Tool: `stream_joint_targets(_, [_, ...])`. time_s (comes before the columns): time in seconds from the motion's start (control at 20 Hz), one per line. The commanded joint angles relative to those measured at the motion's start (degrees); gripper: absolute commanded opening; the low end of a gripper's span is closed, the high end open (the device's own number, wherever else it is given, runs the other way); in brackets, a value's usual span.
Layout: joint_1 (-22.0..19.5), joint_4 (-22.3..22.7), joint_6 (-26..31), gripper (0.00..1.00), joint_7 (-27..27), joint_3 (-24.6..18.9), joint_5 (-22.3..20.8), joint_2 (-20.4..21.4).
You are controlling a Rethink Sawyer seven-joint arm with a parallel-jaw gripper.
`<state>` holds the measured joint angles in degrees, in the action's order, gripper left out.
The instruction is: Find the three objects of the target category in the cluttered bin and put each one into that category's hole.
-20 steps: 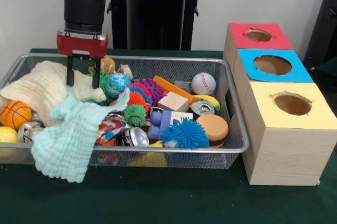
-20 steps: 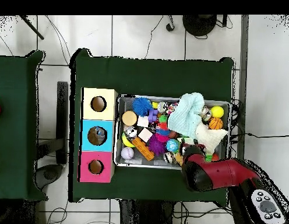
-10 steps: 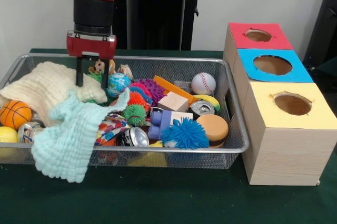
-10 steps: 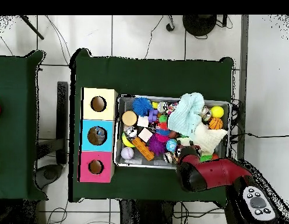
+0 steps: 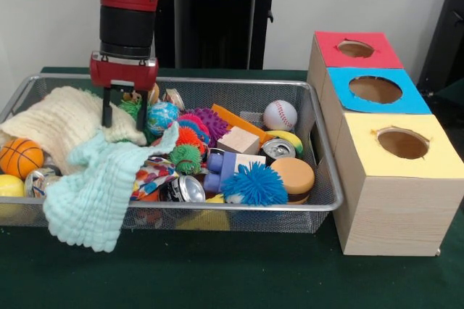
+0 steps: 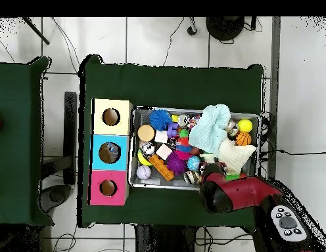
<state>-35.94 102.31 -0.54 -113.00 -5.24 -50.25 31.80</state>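
Note:
My gripper (image 5: 125, 117) hangs open at the back left of the wire bin (image 5: 319, 200). Its fingers (image 5: 107, 112) straddle a patch where the cream cloth (image 5: 58, 117) meets a green spiky toy, just left of the globe ball (image 5: 161, 116). Nothing is held between them. A baseball (image 5: 280, 114), a small basketball (image 5: 20, 157), a blue spiky ball (image 5: 255, 183), two cans (image 5: 278, 149) and a wooden block (image 5: 238, 140) lie in the bin. A mint cloth (image 5: 94, 186) spills over the front rim. In the overhead view the arm (image 6: 218, 191) hides the gripper.
Three boxes stand right of the bin, with a red top (image 5: 355, 48), a blue top (image 5: 375, 89) and a yellow top (image 5: 402, 143), each with a round hole. The overhead view shows them as yellow (image 6: 111, 117), blue (image 6: 109, 152) and red (image 6: 108, 188).
The gripper has shifted right along the back of the bin, from over the cream cloth toward the globe ball. It stayed open. The cream cloth's right end has visibly moved.

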Motion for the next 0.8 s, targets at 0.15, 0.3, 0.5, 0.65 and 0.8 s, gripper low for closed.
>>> stream_joint_targets(0.15, [-3.3,-3.3,3.5,1.0,1.3,-0.2,-3.3,0.0])
stream_joint_targets(0.3, [-3.4,-3.4,4.0,1.0,1.6,-0.2,-3.2,0.6])
stream_joint_targets(0.5, [-3.0,-4.7,3.7,1.0,1.6,0.0,-3.4,-0.2])
stream_joint_targets(0.65, [-2.8,-6.2,2.5,1.0,1.5,0.5,-4.1,-1.8])
stream_joint_targets(0.8, [-2.4,-7.5,1.2,1.0,1.2,1.5,-4.7,-3.1])
